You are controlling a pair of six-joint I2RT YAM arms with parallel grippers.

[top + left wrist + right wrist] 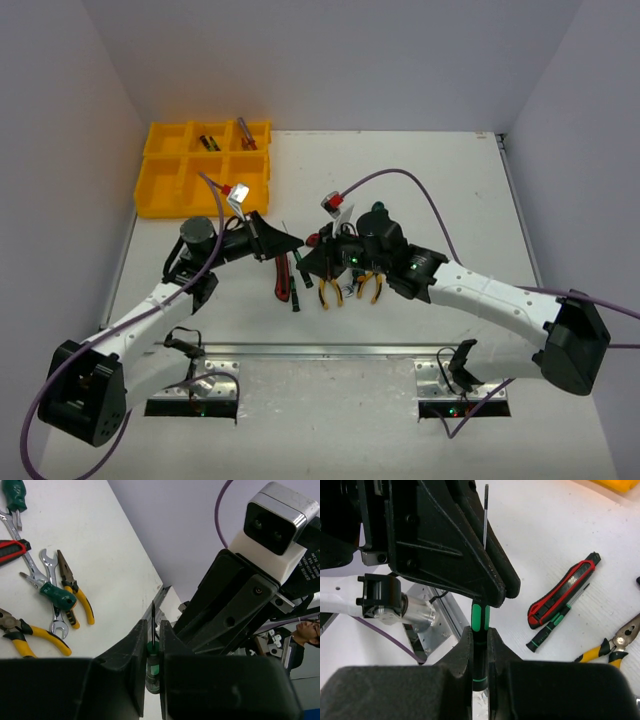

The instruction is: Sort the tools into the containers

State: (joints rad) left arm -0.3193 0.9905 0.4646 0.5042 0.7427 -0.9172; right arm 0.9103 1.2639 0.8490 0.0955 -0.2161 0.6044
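1. Over the tabletop [430, 180], mid-air, your two pincers meet on one green screwdriver [480, 622]. The left pincer [153, 630] is clamped at the handle's shaft end, and the right pincer [480, 642] is clamped lower down.
2. You likely have it double-gripped for a handover, since the tray [160, 208] sits on the left arm's side.
3. The tray's back row holds a dark tool [210, 142] in the middle and a second tool [246, 135] on the right. The other compartments look empty, though the front right is partly hidden.
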